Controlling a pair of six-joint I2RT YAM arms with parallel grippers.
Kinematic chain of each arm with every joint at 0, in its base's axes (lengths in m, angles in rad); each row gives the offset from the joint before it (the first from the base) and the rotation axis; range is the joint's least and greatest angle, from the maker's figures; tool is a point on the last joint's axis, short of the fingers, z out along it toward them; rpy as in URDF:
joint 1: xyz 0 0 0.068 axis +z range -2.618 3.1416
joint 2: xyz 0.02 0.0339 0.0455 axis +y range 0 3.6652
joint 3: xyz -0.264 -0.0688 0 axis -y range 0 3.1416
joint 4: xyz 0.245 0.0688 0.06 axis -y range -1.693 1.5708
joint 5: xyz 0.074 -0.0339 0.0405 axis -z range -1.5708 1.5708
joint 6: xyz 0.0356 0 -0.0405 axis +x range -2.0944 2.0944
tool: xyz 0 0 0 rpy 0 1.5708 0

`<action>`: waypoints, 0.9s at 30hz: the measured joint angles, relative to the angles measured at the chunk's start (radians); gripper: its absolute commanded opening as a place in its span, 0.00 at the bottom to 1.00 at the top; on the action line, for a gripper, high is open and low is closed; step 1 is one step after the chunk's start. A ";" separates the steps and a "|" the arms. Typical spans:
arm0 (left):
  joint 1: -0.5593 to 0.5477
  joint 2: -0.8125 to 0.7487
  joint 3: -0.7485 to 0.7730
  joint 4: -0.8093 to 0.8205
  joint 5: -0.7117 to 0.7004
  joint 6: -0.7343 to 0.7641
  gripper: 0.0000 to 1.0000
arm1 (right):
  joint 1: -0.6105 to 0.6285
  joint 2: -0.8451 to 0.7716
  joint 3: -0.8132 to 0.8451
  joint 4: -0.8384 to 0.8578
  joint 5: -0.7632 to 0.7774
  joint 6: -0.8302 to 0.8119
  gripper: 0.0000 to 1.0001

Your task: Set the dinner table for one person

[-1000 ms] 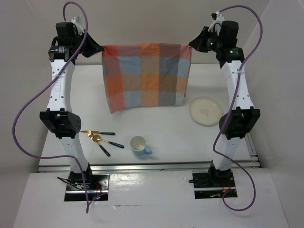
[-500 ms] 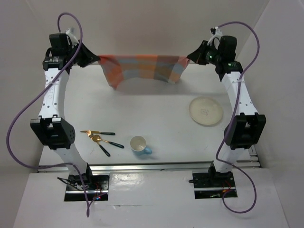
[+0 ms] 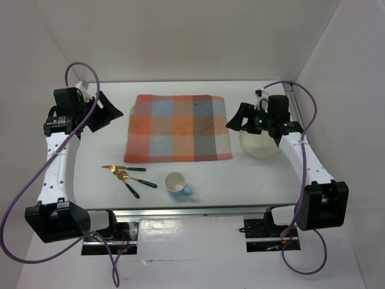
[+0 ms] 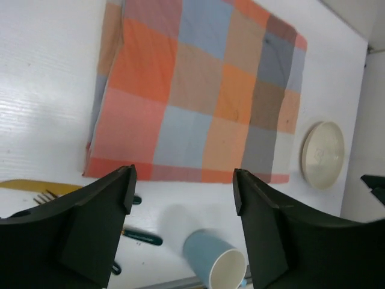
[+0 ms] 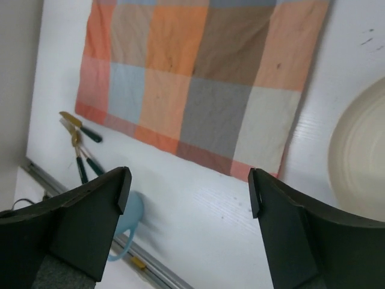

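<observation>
While the orange-and-blue checked cloth (image 3: 177, 128) lies flat midway on the large white matte surface (image 3: 240, 180) before both arms, the left gripper (image 4: 183, 180) and right gripper (image 5: 189, 180) hang released and empty beside it, so cloth-laying looks finished and the next move likely calls for grasping the round cream plate (image 4: 323, 155).

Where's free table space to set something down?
Biggest bare patch: front right of the table, between the mug and the plate. Narrow strip behind the checked cloth. Crowded front left, where the cutlery lies beside the mug.
</observation>
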 measured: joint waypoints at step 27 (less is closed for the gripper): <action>-0.171 0.764 0.112 0.143 -0.061 0.025 0.00 | 0.137 0.715 0.248 0.080 0.220 0.221 0.00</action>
